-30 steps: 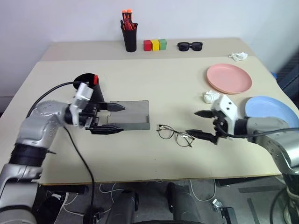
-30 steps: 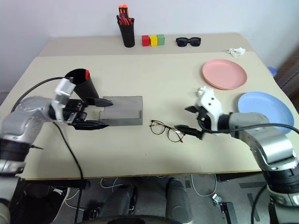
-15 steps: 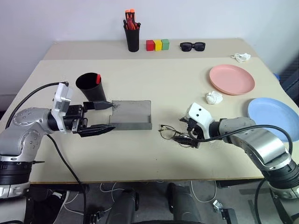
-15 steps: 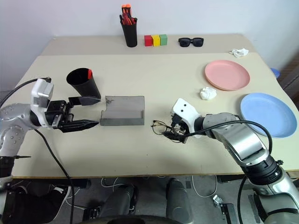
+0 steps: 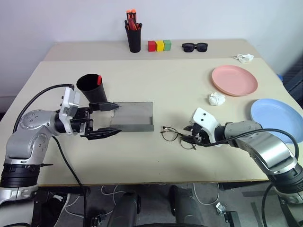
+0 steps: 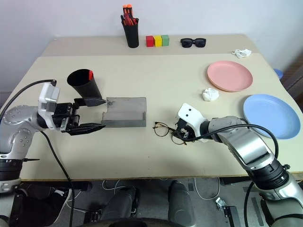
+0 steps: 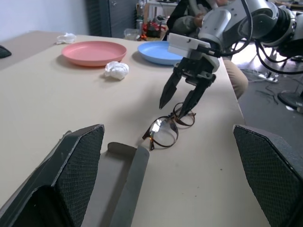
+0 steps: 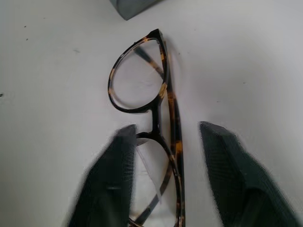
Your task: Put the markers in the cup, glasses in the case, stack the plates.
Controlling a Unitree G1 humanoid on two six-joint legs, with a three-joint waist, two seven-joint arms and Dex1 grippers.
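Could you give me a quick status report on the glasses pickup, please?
Right gripper straddling one lens of the glasses, fingers not yet clamped. Left gripper open at the case. Nothing blocking the path between glasses and case.

Case [image 5: 133, 116] sits mid-table with the cup [image 5: 89, 87] just behind its left end, glasses [image 5: 177, 135] to its right, two plates [image 5: 235, 80] far right, pen holder [image 5: 134, 39] at the back.
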